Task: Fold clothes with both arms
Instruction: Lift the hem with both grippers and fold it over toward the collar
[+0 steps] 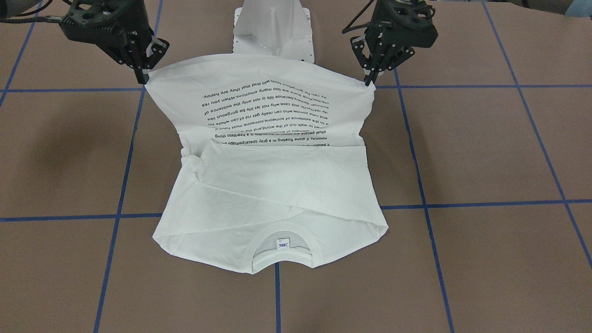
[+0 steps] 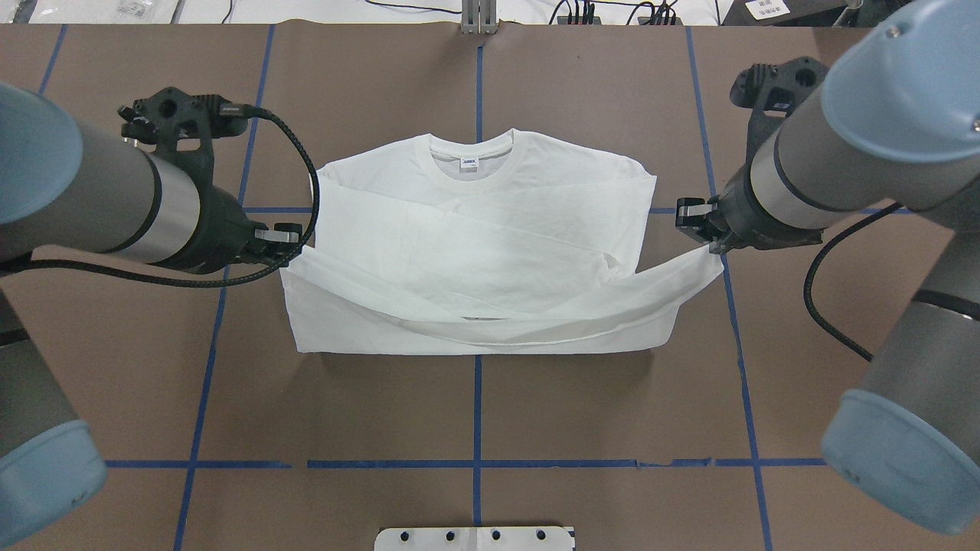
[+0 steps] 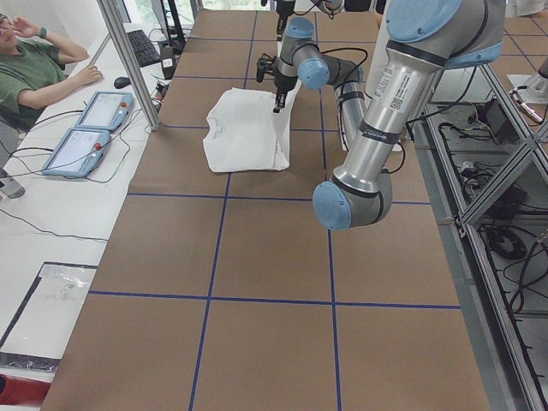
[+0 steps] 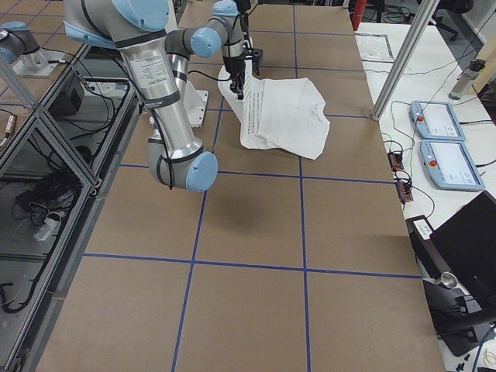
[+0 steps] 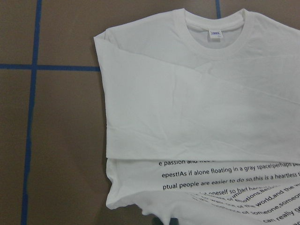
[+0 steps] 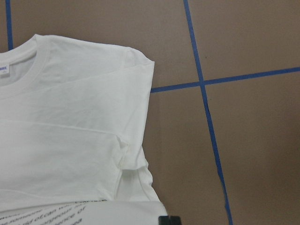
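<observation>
On brown tabletop (image 1: 485, 148), blue tape grid (image 1: 462, 203): white T-shirt (image 1: 277, 185), collar far from robot. Raised hem corners clamped by left tool (image 1: 368, 81) and right tool (image 1: 145, 76); hem partly hides white pedestal (image 1: 273, 27).

One white T-shirt (image 1: 277, 185) with one neck label (image 1: 282, 243), on one brown table (image 2: 597, 398). Two robot arms: the left arm (image 2: 115, 207) and the right arm (image 2: 804, 191). Two black grippers, one on each arm: the left gripper (image 1: 368, 82) and the right gripper (image 1: 144, 77). One white pedestal base (image 1: 273, 32) on the robot's side. Across the table from the robot, two control tablets (image 3: 104, 110) side by side, and one person (image 3: 30, 73) near them.
</observation>
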Available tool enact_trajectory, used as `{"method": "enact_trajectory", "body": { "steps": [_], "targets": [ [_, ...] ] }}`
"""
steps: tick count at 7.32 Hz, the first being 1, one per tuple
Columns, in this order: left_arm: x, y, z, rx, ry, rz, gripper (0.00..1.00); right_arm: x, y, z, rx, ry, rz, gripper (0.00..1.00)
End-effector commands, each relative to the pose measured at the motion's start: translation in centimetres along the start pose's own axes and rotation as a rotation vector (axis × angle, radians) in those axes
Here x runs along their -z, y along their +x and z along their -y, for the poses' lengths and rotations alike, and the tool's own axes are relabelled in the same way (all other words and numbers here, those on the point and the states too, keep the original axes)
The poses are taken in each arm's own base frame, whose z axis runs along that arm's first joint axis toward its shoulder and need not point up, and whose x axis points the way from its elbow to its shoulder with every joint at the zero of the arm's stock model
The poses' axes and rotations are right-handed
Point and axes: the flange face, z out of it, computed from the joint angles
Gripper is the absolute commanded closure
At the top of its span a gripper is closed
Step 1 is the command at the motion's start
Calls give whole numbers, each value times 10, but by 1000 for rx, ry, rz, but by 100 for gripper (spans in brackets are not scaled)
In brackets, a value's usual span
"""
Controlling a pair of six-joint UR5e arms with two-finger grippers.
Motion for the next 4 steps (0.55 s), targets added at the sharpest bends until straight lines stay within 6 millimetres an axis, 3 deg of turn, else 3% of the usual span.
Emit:
{"method": "enact_trajectory", "body": {
  "steps": [1,3,4],
  "targets": [
    [-34,-11,56,-34,38,65,100,-30,-16,40,-20,22,-11,100],
    [-88,-18,89,-40,70,80,100,-74,-30,71,-26,35,-12,100],
    [-120,-19,105,-39,86,103,100,-97,-51,94,-27,40,-16,100]
  ]
}}
